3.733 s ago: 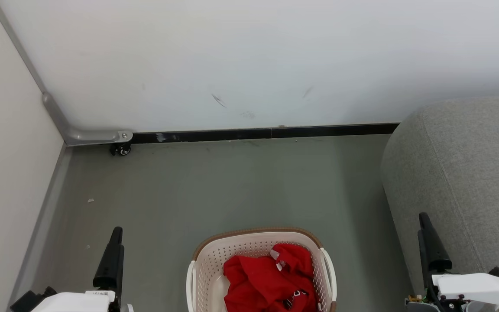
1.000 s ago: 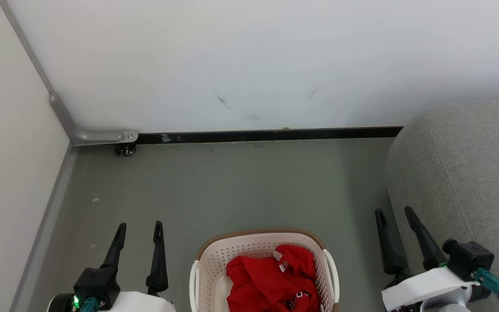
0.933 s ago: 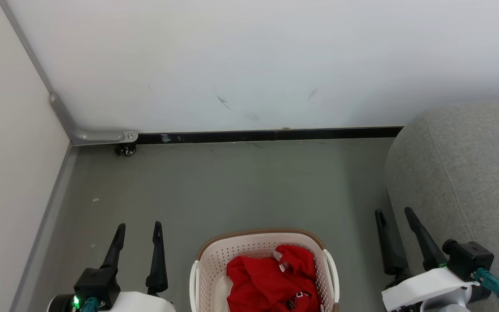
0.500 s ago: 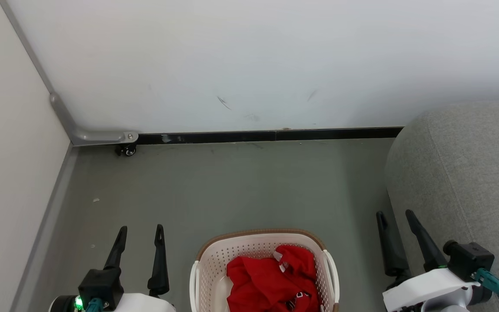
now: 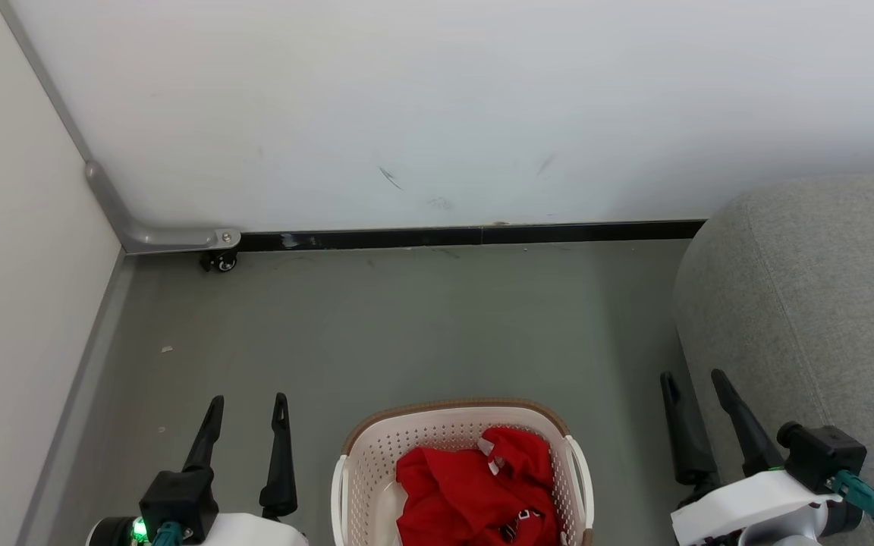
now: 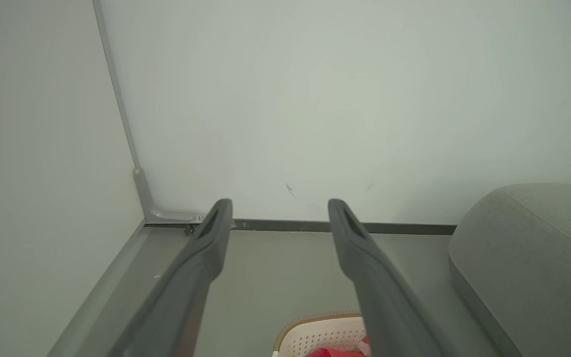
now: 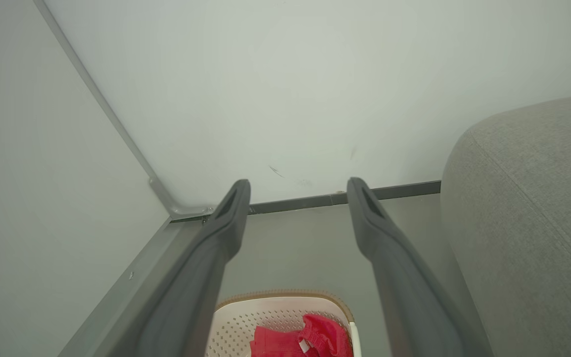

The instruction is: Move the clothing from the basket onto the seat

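Red cloth with white trim, the clothing (image 5: 475, 493), lies bunched in the basket (image 5: 444, 428), a cream perforated tub with a brown rim. It sits on the grey-green floor (image 5: 407, 326) at the near edge of the head view, roughly midway between the two arms. A bit of black lettering shows on the lower folds. The left gripper (image 5: 247, 399) hangs to the left of the basket above the floor, its two dark fingers spread apart and pointing toward the white wall (image 5: 437, 114); it touches neither basket nor cloth. The right gripper (image 5: 691, 374) hangs on the other side, fingers likewise spread wide, in the gap between the basket and the seat (image 5: 809, 303), whose rounded grey woven flank rises just beside it on the right. Whether the outer finger brushes the upholstery I cannot tell. Along the foot of the wall runs a black skirting strip (image 5: 467, 235), and in the left corner a grey metal bracket (image 5: 164, 239) has a small caster (image 5: 218, 262) under it.
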Available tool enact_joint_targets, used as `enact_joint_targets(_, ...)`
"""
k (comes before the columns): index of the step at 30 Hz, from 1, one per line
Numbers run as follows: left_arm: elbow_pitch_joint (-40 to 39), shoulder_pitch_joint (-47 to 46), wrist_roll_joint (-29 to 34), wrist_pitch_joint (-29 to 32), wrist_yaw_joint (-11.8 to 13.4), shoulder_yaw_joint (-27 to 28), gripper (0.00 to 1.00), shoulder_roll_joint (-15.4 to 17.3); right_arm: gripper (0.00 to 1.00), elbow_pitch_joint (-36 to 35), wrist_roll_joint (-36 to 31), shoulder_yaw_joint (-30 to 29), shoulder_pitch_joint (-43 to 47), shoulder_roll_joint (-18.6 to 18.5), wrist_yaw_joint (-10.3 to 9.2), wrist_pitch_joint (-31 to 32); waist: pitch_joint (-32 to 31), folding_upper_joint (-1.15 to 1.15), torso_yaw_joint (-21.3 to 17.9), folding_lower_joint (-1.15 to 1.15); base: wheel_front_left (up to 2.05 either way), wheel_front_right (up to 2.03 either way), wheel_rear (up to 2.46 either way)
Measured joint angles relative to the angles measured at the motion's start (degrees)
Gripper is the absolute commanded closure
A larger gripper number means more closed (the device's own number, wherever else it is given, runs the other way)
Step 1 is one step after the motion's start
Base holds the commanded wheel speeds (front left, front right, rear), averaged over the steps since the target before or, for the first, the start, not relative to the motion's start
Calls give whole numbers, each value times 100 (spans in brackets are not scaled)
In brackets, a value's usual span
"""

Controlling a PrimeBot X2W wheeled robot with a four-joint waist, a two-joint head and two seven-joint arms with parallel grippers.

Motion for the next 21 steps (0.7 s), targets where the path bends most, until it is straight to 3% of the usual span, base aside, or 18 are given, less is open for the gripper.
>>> enact_joint_targets(21,32,-8,27,0,-2,1,0,-11,0,54,24,7,-104,0,0,8,42,0,-1,-1,0,0,0)
